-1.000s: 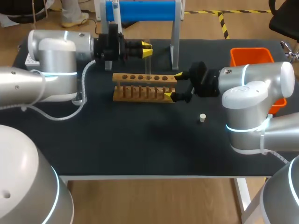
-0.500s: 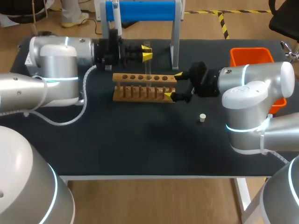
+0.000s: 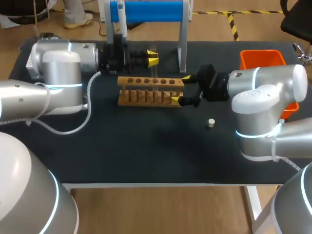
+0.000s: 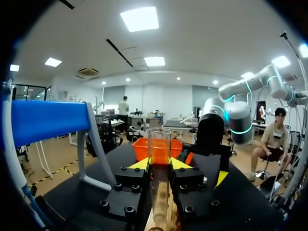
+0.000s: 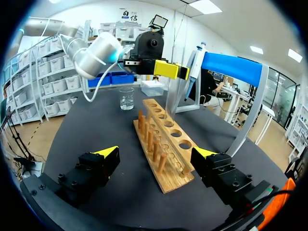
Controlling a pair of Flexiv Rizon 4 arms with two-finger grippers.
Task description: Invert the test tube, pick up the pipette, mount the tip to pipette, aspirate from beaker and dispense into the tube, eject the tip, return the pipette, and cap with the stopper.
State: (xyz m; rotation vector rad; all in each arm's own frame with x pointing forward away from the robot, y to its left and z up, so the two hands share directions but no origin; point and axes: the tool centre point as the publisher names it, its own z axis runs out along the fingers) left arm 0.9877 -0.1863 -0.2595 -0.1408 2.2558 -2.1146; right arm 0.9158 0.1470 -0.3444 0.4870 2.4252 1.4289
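On table (image 3: pixel 146 156), left claw (image 3: pixel 153 55) over rack (image 3: pixel 146 95) pinches test tube (image 4: pixel 159 149); right claw (image 3: pixel 181 89) gapes astride.

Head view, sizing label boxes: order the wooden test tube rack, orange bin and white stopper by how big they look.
Wooden test tube rack and orange bin: too close to rank, since my right arm hides part of the bin.
White stopper: clearly smallest.
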